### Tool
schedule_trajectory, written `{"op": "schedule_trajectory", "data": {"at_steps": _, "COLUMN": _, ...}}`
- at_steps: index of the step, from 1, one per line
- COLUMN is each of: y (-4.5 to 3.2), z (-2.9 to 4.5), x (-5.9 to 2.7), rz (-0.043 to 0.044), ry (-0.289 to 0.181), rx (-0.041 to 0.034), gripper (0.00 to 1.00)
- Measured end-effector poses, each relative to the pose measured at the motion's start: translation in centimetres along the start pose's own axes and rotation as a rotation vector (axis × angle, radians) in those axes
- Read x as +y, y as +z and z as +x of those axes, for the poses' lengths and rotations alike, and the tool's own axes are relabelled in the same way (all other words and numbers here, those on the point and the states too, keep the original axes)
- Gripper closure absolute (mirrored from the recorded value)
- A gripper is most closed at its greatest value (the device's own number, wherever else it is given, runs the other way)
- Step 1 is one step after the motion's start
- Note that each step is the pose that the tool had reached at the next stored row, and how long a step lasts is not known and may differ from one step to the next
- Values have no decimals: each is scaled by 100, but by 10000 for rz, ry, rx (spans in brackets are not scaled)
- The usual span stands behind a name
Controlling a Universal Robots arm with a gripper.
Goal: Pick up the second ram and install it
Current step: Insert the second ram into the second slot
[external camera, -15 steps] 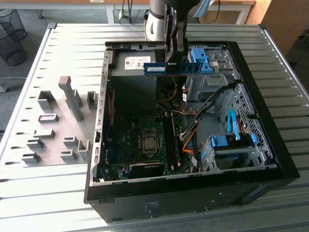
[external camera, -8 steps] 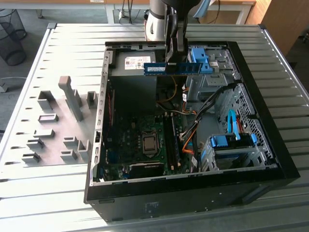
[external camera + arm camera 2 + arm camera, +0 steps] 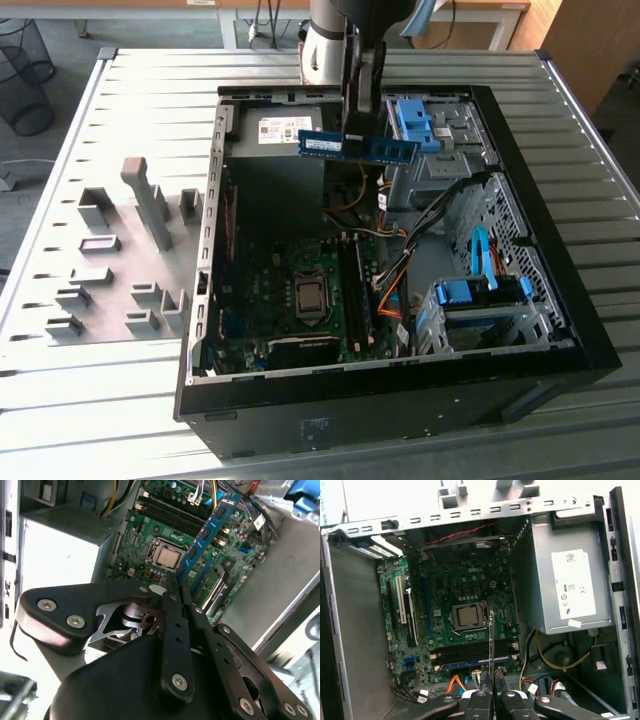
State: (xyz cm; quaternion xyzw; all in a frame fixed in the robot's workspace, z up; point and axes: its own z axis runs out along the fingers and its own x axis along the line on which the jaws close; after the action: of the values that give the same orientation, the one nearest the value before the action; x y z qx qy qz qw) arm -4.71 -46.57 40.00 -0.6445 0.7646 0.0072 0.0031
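Pincer [image 3: 176,587] is shut tight on the ram [image 3: 357,146], which is held high over the open case [image 3: 560,330], above the board [image 3: 465,615]. Carrying is being done; lining up with a slot is needed

Arm [image 3: 325,40]: silver-grey cylindrical section, a dark band above it; black bracket below, running down to the gripper [image 3: 358,135]. Gripper [image 3: 175,592] in the second wrist view: matte black linkage plates, rounded at the ends; silver screw heads at the pivots; bare metal parts between the plates; two slim black fingers [image 3: 170,625]. First wrist view: black finger links, silver pivot screws [image 3: 481,694].
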Motion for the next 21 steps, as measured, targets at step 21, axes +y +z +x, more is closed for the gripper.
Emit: {"op": "schedule_trajectory", "data": {"at_steps": 21, "y": 146, "z": 2, "x": -1, "rz": 58, "ry": 3792, "rx": -5, "gripper": 86}}
